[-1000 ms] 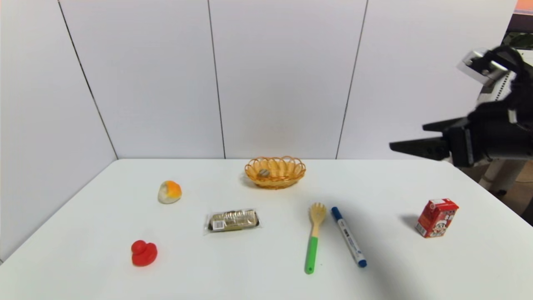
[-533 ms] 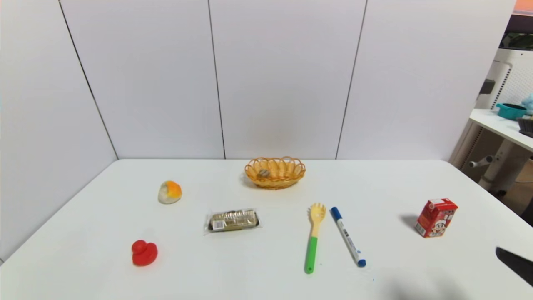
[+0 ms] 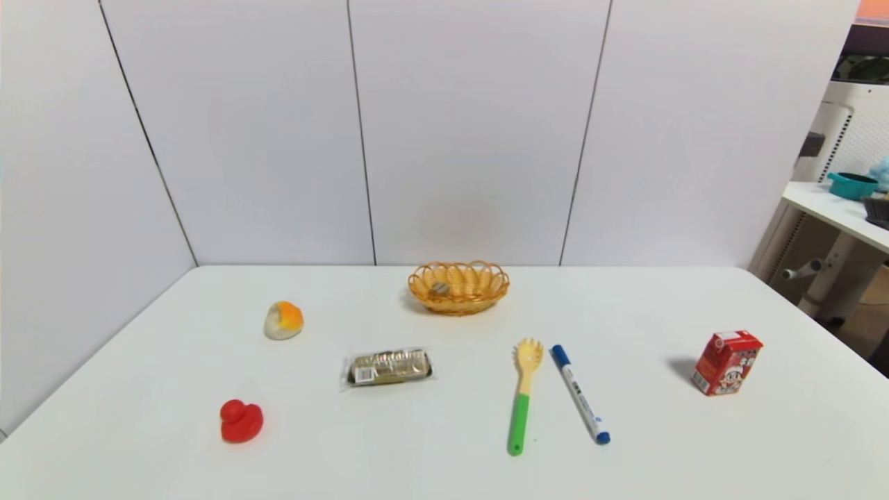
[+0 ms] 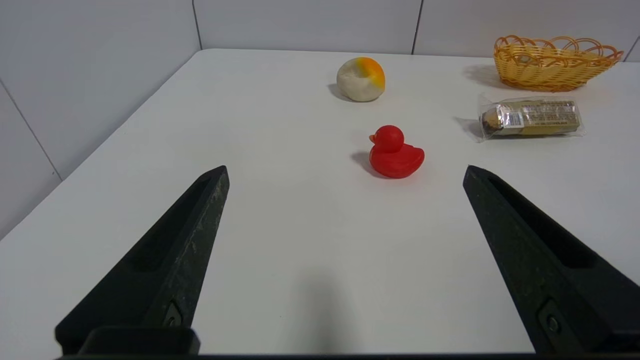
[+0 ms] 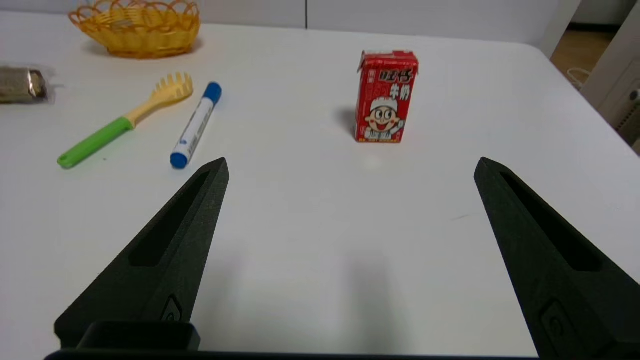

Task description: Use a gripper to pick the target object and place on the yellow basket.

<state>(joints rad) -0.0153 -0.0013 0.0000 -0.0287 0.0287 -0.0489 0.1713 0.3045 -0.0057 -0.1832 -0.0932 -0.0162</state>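
The yellow basket [image 3: 459, 285] stands at the back middle of the white table, and the tiny tan-brown cylinder [image 3: 439, 287] lies inside it on its left side. The left wrist view shows the basket [image 4: 556, 62] far off, and so does the right wrist view [image 5: 137, 28]. Neither arm shows in the head view. My left gripper [image 4: 345, 170] is open and empty over the table's near left. My right gripper [image 5: 351, 165] is open and empty over the near right, short of the red carton.
On the table lie an orange-and-white lump [image 3: 283, 320], a red duck [image 3: 241, 421], a wrapped snack bar [image 3: 388, 367], a green-handled pasta fork [image 3: 522, 393], a blue marker [image 3: 580, 403] and a red milk carton [image 3: 726, 362]. A side table [image 3: 840, 212] stands to the right.
The right arm, raised at the right edge a second ago, dropped low and has left the head view. Nothing on the table has moved.
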